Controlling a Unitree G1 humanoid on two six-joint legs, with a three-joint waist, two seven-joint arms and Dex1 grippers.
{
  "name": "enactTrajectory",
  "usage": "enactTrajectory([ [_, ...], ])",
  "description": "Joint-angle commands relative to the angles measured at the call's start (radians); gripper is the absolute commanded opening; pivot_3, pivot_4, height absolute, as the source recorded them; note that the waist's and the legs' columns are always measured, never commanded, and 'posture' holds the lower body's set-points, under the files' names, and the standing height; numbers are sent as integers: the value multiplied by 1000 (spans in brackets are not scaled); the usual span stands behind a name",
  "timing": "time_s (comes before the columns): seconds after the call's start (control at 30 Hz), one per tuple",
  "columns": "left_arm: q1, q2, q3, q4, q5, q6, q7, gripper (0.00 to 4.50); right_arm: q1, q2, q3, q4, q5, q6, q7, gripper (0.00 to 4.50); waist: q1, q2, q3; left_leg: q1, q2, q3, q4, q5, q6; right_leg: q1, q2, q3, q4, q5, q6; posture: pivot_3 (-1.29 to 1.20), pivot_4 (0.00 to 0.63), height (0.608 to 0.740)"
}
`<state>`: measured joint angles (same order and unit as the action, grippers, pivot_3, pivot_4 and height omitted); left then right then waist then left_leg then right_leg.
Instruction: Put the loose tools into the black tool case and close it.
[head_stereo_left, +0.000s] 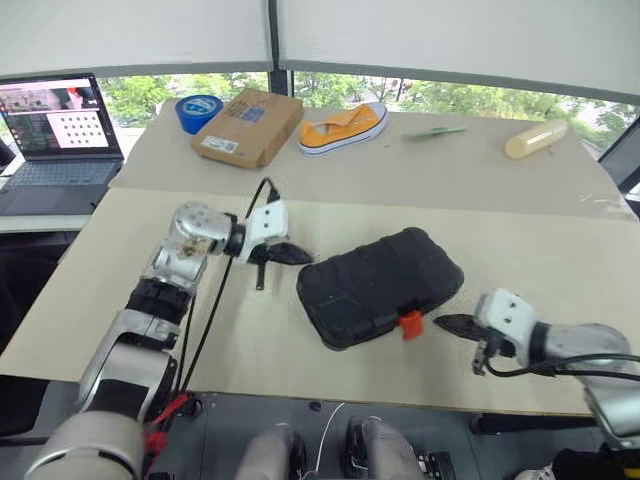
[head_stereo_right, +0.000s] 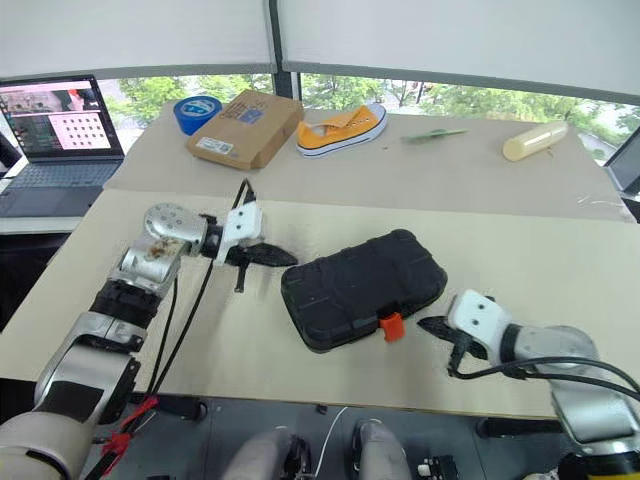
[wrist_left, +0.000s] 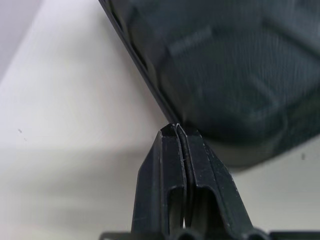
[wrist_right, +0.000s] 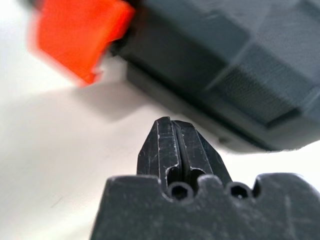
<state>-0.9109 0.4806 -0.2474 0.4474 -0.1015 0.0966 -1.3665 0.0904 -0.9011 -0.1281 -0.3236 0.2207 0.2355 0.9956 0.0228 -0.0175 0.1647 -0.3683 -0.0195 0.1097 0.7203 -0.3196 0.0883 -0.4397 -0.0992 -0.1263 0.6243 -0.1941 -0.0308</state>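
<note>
Left hand (head_stereo_left: 300, 256) clenched, empty – tip at closed black tool case (head_stereo_left: 380, 285); right hand (head_stereo_left: 446, 323) clenched, empty – near orange latch (head_stereo_left: 410, 323).

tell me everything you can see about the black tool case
The black tool case is a moulded plastic clamshell with rounded corners and a textured, ribbed shell. It lies closed and flat on the table, set at an angle. A small orange latch sticks out from its near edge. The shut left gripper points at its left end; the shut right gripper sits just beside the latch.
</note>
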Motion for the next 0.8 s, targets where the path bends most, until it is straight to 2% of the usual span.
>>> enactTrajectory([
  [0.03,-30,-68,-39,-122,-24,29,-5,106,29,-40,-56,-58,65,-8,72,0,0,0,0,0,0,0,1,0,0,1,0,0,0,0,0,0,150,731],
  [0.23,-3,-193,-182,-56,109,-111,77,106,-2,-27,21,-80,40,-5,70,0,-5,0,0,2,1,0,0,0,0,1,1,2,1,0,0,0,150,731],
  [0.43,15,-154,-301,96,285,-341,135,106,-57,-1,97,-81,21,4,52,0,-7,0,0,6,2,0,0,0,0,3,0,3,1,0,0,0,150,731],
  [0.53,16,-155,-307,129,291,-375,149,106,-87,14,127,-72,8,13,41,0,-4,1,-2,16,2,0,-3,-1,1,13,-2,3,0,-1,1,0,150,731],
  [0.57,21,-155,-307,128,286,-375,145,106,-100,22,141,-66,0,17,35,0,-5,3,-4,18,2,0,-4,-2,2,15,-3,2,-2,-5,7,0,150,731],
  [0.8,39,-164,-301,98,266,-355,137,106,-177,83,194,-16,-46,42,-35,0,-8,8,-11,19,1,1,-5,-2,3,15,-5,2,-1,-5,7,0,150,731],
])
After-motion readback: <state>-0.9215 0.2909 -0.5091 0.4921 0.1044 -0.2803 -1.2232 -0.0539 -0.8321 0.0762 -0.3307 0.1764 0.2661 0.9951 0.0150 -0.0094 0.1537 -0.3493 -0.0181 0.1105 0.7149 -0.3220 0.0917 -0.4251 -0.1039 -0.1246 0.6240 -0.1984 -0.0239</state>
